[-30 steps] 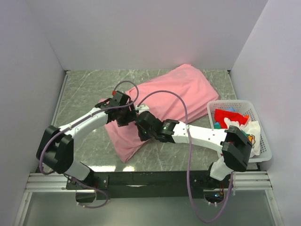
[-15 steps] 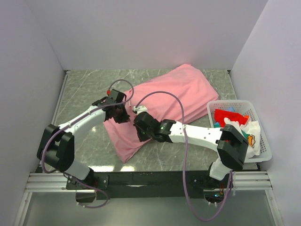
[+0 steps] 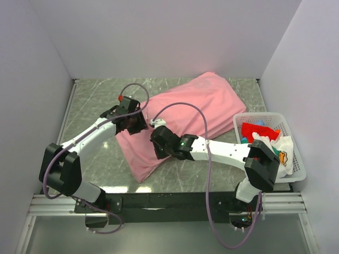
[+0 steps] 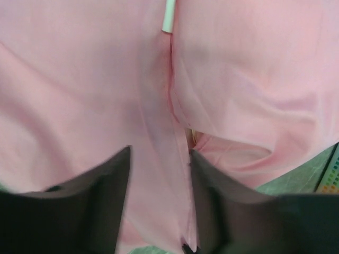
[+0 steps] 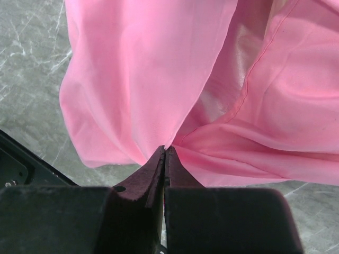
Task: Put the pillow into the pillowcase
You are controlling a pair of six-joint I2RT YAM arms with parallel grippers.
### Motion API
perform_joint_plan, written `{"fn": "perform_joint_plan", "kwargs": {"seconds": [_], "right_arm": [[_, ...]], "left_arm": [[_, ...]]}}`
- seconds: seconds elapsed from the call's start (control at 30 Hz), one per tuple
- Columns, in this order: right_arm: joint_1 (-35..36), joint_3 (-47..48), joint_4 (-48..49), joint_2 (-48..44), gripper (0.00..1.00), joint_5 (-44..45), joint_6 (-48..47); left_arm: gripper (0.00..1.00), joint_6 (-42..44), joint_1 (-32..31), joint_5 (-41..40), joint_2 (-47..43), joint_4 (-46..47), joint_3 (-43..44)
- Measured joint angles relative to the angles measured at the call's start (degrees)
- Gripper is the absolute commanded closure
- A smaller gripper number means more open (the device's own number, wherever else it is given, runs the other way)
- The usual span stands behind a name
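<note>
The pink pillowcase lies stuffed and bulging, slanting across the table from near left to far right. The pillow is hidden inside it; only a thin cream sliver shows in a gap at the hem. My left gripper hovers at the pillowcase's left end. Its jaws stand open astride a pink fold with a seam. My right gripper is at the near end of the pillowcase. The right gripper is shut on a pinch of pink fabric, which fans out from its tips.
A white plastic basket stands at the right edge, holding a red cloth and a white printed cloth. White walls close in the green marbled table on three sides. The arms reach in over the pillowcase.
My left gripper has drawn back up and to the left, away from the right gripper. The right gripper stayed in place and keeps its pinch on the fabric.
</note>
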Motion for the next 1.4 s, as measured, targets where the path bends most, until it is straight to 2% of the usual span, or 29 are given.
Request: {"fn": "perform_joint_plan", "kwargs": {"seconds": [0.17, 0.3, 0.57, 0.63, 0.8, 0.93, 1.4], "right_arm": [[0.7, 0.1, -0.2, 0.0, 0.99, 0.0, -0.2], [2.1, 1.4, -1.0, 0.4, 0.99, 0.6, -1.0], [2.6, 1.6, -1.3, 0.9, 0.99, 1.4, -1.4], [2.6, 1.6, -1.3, 0.9, 0.99, 1.4, -1.4], [2.6, 1.6, -1.3, 0.9, 0.99, 1.8, -1.4], [2.6, 1.6, -1.3, 0.9, 0.99, 1.7, -1.5], [2.6, 1.9, -1.4, 0.9, 0.99, 4.9, -0.1]], "left_arm": [[0.38, 0.0, -3.4, -0.2, 3.0, -0.1, 1.2], [0.42, 0.0, -5.7, -0.1, 5.9, 0.0, 1.9], [0.73, -0.4, -5.9, -0.1, 7.2, 0.0, 1.9], [0.78, -0.5, -5.9, -0.2, 7.2, 0.0, 1.6], [0.81, 0.2, -5.4, -0.2, 7.2, -0.2, 0.3], [0.99, 0.7, -4.7, -0.2, 7.0, -0.3, -0.1], [0.99, -0.7, -2.0, -3.3, -2.3, -1.7, -1.7]]}}
